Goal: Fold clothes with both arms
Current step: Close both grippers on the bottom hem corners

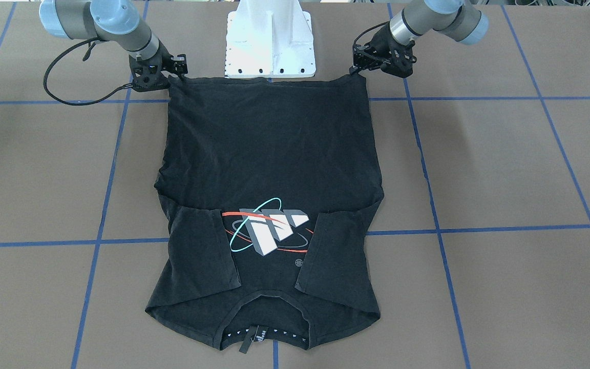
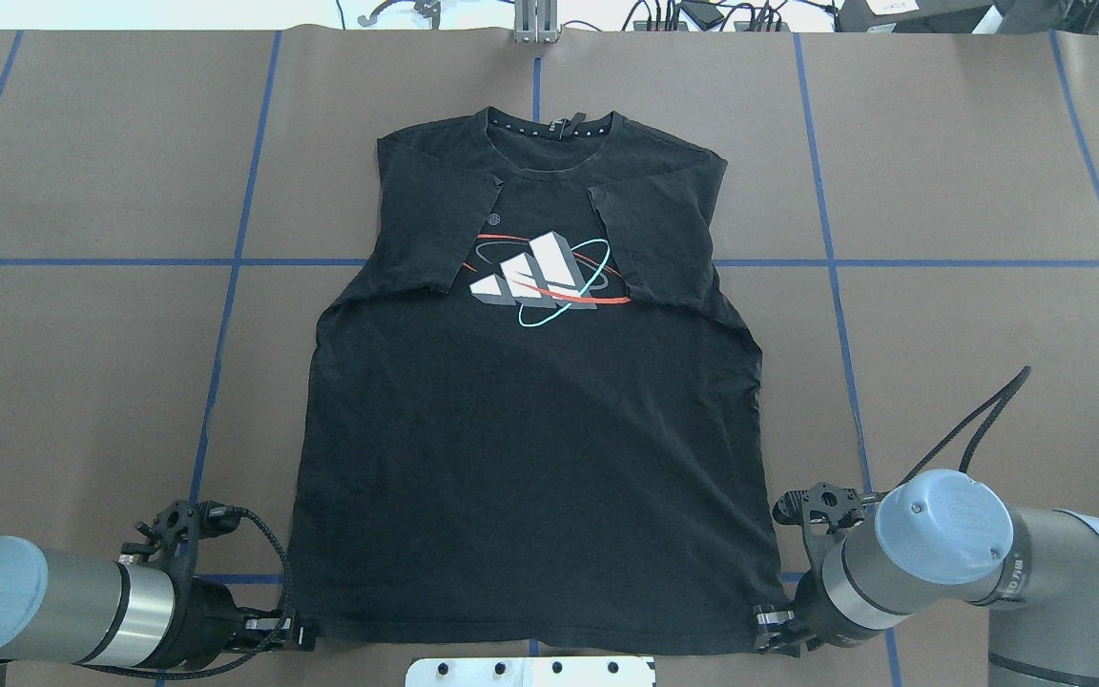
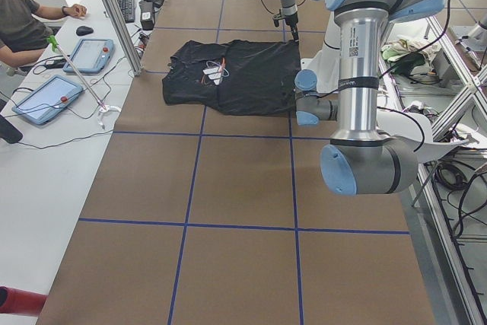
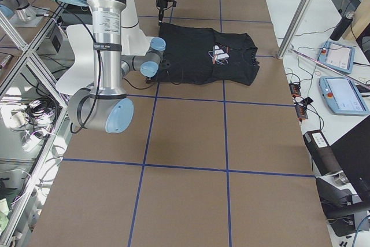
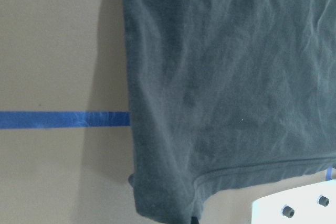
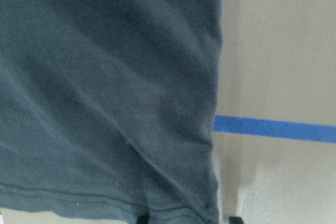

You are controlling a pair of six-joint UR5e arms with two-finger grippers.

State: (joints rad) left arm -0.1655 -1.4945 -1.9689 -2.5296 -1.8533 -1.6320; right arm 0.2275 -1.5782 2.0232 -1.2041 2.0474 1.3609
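Note:
The black T-shirt [image 1: 269,143] [image 2: 530,448] lies flat on the brown table with its orbit graphic [image 2: 545,277] facing up. Both sleeves are folded inward and the collar points away from the robot. My left gripper [image 2: 300,634] [image 1: 357,69] is shut on the hem corner on its side. My right gripper [image 2: 767,630] [image 1: 178,74] is closing on the other hem corner. The hem runs taut between them just in front of the base. In both wrist views the shirt fabric [image 5: 220,77] [image 6: 105,77] casts a shadow beside its edge, so the corners sit slightly off the table.
The white pedestal base [image 1: 269,41] [image 2: 530,671] stands right behind the hem. Blue tape lines [image 2: 225,305] grid the brown table. A person [image 3: 19,20] sits at a side desk with tablets [image 3: 46,100] beyond the collar end.

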